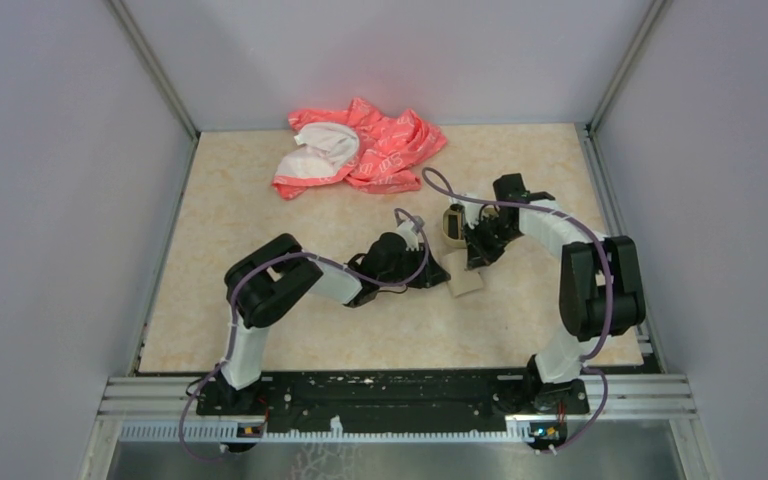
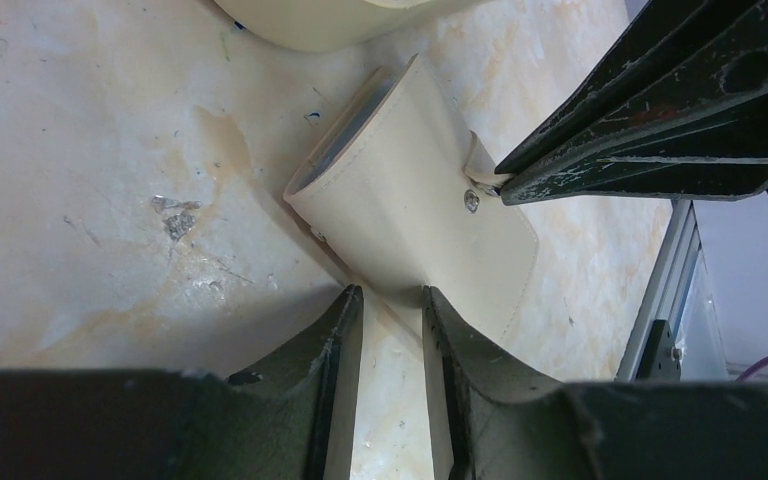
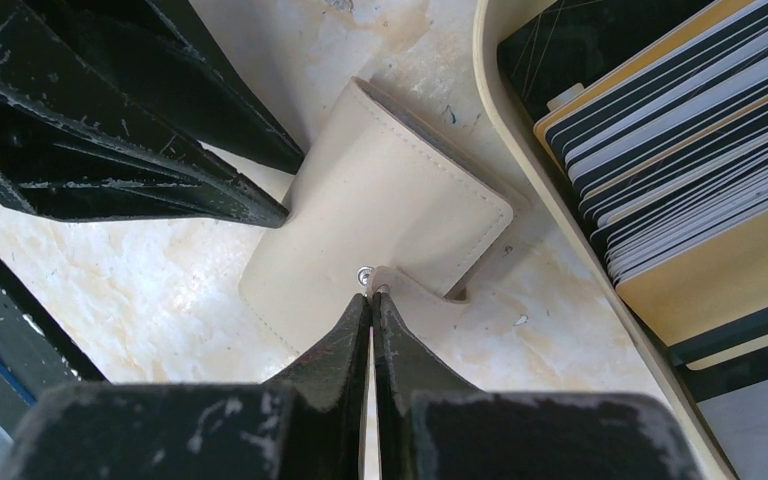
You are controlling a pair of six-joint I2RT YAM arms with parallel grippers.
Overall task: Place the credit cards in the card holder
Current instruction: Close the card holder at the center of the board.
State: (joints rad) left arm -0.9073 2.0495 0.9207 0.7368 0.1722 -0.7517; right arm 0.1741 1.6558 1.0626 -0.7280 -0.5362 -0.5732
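Observation:
The card holder (image 1: 466, 282) is a closed beige wallet lying flat on the table between my two grippers; it also shows in the left wrist view (image 2: 400, 215) and the right wrist view (image 3: 380, 215). My right gripper (image 3: 372, 295) is shut on its snap tab (image 3: 415, 285), next to the metal snap. My left gripper (image 2: 390, 295) is slightly open, fingertips at the holder's opposite edge, straddling it. The credit cards (image 3: 680, 140) stand edge-on as black, white and grey stripes in a tan tray (image 3: 520, 170) just beside the holder.
The tan tray (image 1: 453, 223) sits just behind the holder. A pink and white cloth (image 1: 360, 148) lies bunched at the table's back edge. Grey walls close in three sides. A metal rail (image 2: 665, 300) runs along the right table edge.

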